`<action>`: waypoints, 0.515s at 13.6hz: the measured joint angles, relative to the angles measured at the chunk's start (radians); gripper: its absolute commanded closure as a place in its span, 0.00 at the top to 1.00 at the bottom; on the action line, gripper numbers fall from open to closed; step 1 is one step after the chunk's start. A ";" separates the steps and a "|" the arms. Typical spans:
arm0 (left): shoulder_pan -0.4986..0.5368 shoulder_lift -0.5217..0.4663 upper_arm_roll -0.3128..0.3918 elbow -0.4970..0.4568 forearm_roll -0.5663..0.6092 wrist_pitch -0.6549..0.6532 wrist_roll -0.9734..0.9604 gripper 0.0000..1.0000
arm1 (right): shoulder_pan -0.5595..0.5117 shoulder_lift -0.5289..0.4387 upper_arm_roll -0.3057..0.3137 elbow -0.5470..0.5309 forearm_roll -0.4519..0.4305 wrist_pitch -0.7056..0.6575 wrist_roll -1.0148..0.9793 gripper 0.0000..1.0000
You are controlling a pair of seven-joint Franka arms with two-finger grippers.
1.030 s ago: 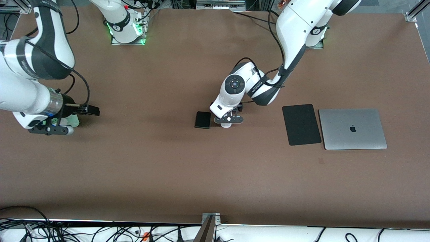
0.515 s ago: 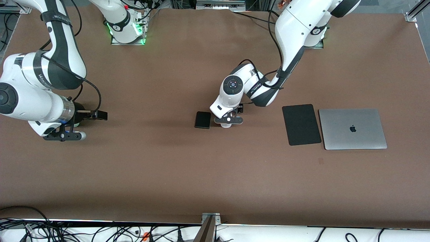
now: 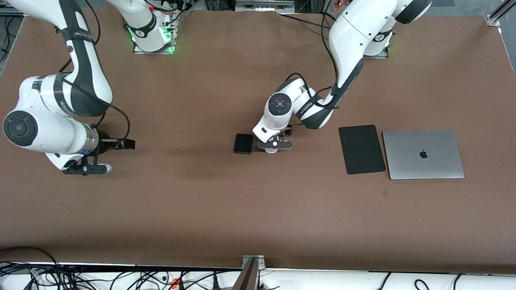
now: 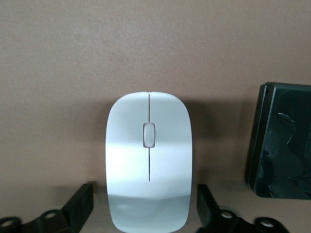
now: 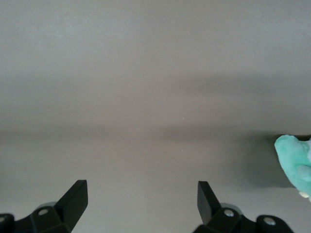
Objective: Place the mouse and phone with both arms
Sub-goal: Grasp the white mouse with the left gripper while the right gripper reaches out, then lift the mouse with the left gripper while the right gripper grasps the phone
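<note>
Brown desk (image 3: 209, 209) carries a closed silver laptop (image 3: 423, 154) and a flat black pad (image 3: 361, 149) side by side toward the left arm's end, with the phone (image 3: 243, 143) and mouse (image 3: 271, 150) near the middle. Left arm (image 3: 346, 52) reaches in from its base and bends down over the mouse; right arm (image 3: 60, 112) hangs over bare desk at its own end, well apart from both things, so the left arm is plainly the nearer one. Left pincer (image 4: 146, 213) is low over the mouse (image 4: 148, 162), fingers spread wide, one on each long side of the shell and not yet touching it. Mouse's long axis runs straight out from between the fingers, grey seam centred, so closing would squeeze across its narrow width; looks well lined up for a grasp. Phone (image 4: 282, 141) lies flat just beside the mouse, toward the right arm's end, apart from it with a strip of desk between, its long axis parallel. Right pincer (image 5: 141, 208) is open and empty, nothing between its fingers; a bit of teal stuff (image 5: 295, 162) shows at the edge of its wrist view.
</note>
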State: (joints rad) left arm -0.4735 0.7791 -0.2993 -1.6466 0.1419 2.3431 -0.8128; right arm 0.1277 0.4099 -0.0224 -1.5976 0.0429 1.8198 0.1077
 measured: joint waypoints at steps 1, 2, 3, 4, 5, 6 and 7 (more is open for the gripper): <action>0.001 0.000 0.000 0.001 0.000 0.000 0.000 0.43 | 0.013 0.001 0.000 0.000 0.000 0.001 0.037 1.00; 0.002 -0.001 0.001 0.002 0.000 0.000 0.000 0.43 | 0.027 0.002 0.001 0.000 0.000 0.002 0.075 1.00; 0.003 -0.001 0.003 0.004 0.000 0.000 0.000 0.39 | 0.041 0.004 0.001 0.000 0.000 0.004 0.120 1.00; 0.004 -0.001 0.007 0.005 0.000 0.000 0.000 0.37 | 0.055 0.007 0.001 0.000 0.000 0.007 0.171 1.00; 0.009 -0.002 0.010 0.006 0.000 0.000 0.000 0.33 | 0.069 0.011 0.001 0.000 0.000 0.011 0.213 1.00; 0.017 -0.002 0.010 0.007 0.000 0.000 0.001 0.33 | 0.082 0.016 0.002 0.000 0.000 0.020 0.244 1.00; 0.027 -0.003 0.011 0.009 0.000 -0.003 0.006 0.34 | 0.092 0.021 0.002 0.000 0.000 0.028 0.265 1.00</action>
State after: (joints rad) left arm -0.4461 0.7764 -0.2885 -1.6380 0.1422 2.3399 -0.8071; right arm 0.2202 0.4310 -0.0207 -1.5974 0.0431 1.8476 0.3727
